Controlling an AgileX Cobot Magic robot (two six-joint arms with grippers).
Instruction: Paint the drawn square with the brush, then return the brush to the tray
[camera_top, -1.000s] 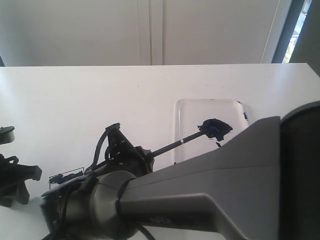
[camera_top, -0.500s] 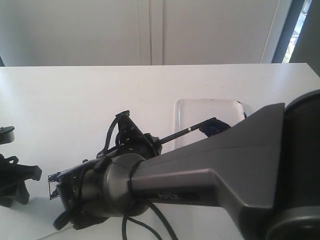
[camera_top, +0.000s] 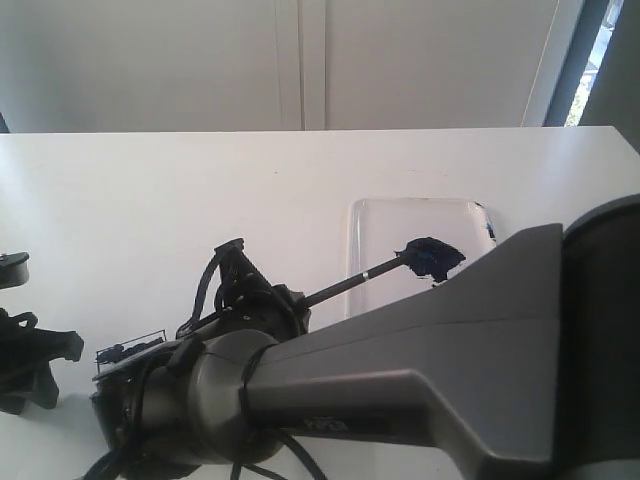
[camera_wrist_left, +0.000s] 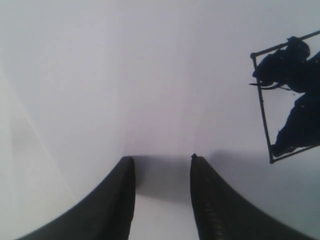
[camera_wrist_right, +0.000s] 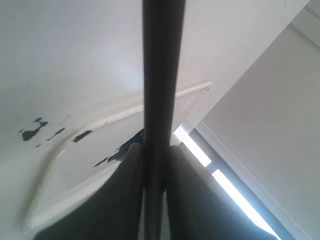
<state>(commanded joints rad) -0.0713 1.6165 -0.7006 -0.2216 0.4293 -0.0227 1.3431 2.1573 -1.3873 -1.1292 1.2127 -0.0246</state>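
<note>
**A:** What is the right gripper (camera_wrist_right: 158, 150) doing?

**B:** Its two dark fingers (camera_wrist_right: 122, 200) are pressing together on the brush (camera_wrist_right: 162, 75), pinching the thin black handle between them. In the exterior view the handle is slanting away from the gripper toward the right side of the worktop (camera_top: 150, 200).

**A:** Where is the bristle end lying?

**B:** It is lying over the dark blue-black paint blob (camera_top: 432, 258) in the tray (camera_top: 352, 240). The tray is a clear shallow rectangle sitting on the right half of the worktop, apart from the far edge. I cannot tell whether the bristles are touching the paint.

**A:** And the drawn square?

**B:** The drawn square (camera_wrist_left: 286, 97) is sitting toward the near left of the worktop, well apart from the tray. Dark smears are showing inside its thin black outline. The right arm (camera_top: 420, 380) is hiding part of it in the exterior view.

**A:** What about the left gripper (camera_wrist_left: 161, 157)?

**B:** Its fingers (camera_wrist_left: 120, 200) are standing spread apart with nothing between them, near the square.
</note>
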